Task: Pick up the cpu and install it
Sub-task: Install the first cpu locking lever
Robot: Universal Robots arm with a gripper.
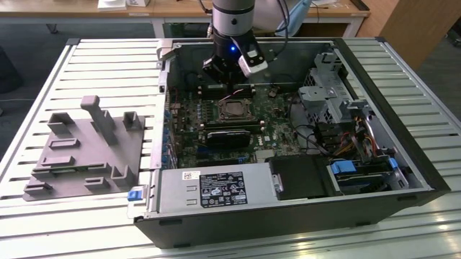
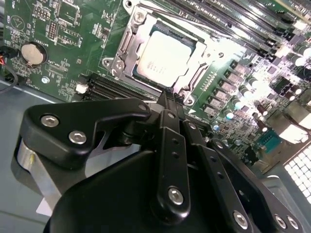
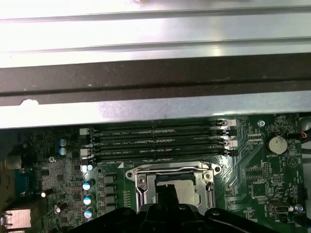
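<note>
The small flat silver-grey square cpu (image 2: 165, 60) is sitting in the metal-framed socket (image 2: 127, 43) on the green motherboard (image 1: 189, 124) inside the open computer case (image 1: 403, 162). The black claw (image 2: 167, 99) is hovering just above it, fingers pressed together, gripping nothing.

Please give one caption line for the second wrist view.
The cpu sits in the motherboard socket, with the shut gripper just beside it.
</note>
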